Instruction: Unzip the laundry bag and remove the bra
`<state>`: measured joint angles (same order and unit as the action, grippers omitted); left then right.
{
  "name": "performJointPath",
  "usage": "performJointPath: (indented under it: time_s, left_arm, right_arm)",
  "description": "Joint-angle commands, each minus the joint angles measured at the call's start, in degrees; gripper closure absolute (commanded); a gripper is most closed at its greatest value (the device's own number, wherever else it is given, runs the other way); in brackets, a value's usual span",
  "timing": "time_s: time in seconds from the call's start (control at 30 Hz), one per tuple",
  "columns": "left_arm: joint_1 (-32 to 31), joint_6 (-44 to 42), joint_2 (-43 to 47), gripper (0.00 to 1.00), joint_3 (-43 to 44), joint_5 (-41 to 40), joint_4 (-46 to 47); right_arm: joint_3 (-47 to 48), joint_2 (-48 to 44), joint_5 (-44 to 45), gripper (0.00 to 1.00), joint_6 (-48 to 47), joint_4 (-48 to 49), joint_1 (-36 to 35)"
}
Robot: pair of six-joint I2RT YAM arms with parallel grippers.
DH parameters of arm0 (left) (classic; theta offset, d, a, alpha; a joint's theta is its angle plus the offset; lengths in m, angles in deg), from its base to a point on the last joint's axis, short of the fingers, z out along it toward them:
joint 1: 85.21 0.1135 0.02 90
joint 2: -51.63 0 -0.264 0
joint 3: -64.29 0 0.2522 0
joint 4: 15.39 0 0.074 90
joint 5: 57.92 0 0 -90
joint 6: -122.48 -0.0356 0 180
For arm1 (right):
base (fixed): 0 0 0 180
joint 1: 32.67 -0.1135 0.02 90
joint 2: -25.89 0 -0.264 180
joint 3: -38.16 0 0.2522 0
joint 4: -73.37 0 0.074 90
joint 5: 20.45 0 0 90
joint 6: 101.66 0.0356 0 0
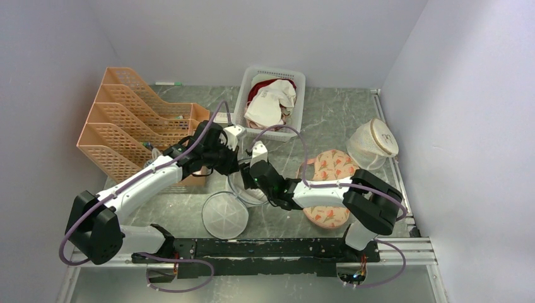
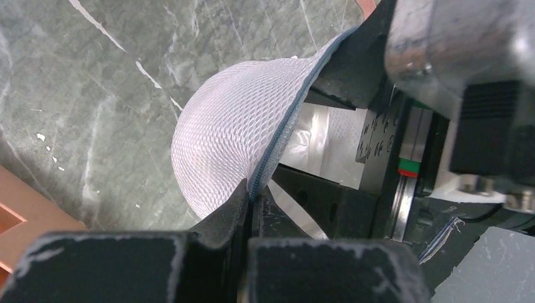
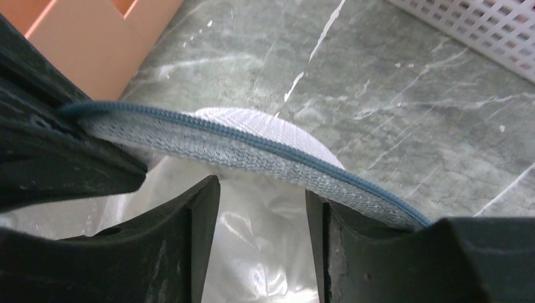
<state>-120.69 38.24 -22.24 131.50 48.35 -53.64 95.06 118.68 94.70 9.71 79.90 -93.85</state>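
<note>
The laundry bag (image 1: 243,189) sits mid-table between both grippers, with a round white mesh flap (image 1: 225,215) lying flat in front of it. In the left wrist view its white mesh dome (image 2: 221,139) shows, and my left gripper (image 2: 255,189) is shut on the dark blue-grey zipper rim (image 2: 277,139). My right gripper (image 3: 262,189) is open, its fingers reaching under the rim (image 3: 252,148) into the opening. Shiny white fabric (image 3: 265,246), which looks like the bra, lies between them. In the top view the left gripper (image 1: 233,165) and right gripper (image 1: 260,180) meet over the bag.
An orange file rack (image 1: 135,126) stands at the left. A white basket (image 1: 275,69) with dark red and pale garments is at the back. A floral peach pouch (image 1: 331,183) lies under the right arm. A translucent round bag with a beige rim (image 1: 373,144) is far right.
</note>
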Motion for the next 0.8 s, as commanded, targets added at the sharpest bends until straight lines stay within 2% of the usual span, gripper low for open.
performJointPath:
  time_s: [0.0, 0.17, 0.37, 0.63, 0.77]
  left_arm:
    - [-0.6, -0.9, 0.3, 0.93, -0.3, 1.7, 2.2]
    - [-0.7, -1.1, 0.2, 0.93, -0.3, 2.5, 2.3]
    - [-1.2, -1.1, 0.3, 0.93, -0.4, 0.1, 1.7]
    - [-1.2, -1.3, 0.2, 0.93, -0.3, -1.9, 1.4]
    - [-1.2, -1.5, -0.2, 0.93, 0.3, -2.9, 0.6]
  right_arm:
    - [-0.3, 0.4, 4.1, 0.45, -1.7, 6.0, -0.2]
    - [2.6, 3.7, 4.8, 0.48, -2.5, 6.6, -0.2]
    - [0.9, 2.7, 6.7, 0.67, -2.1, 8.2, -0.2]
    - [-2.4, -4.4, 5.6, 0.98, 1.1, 2.5, -0.2]
    - [-6.1, -8.2, 2.0, 1.0, 2.3, 3.5, -0.2]
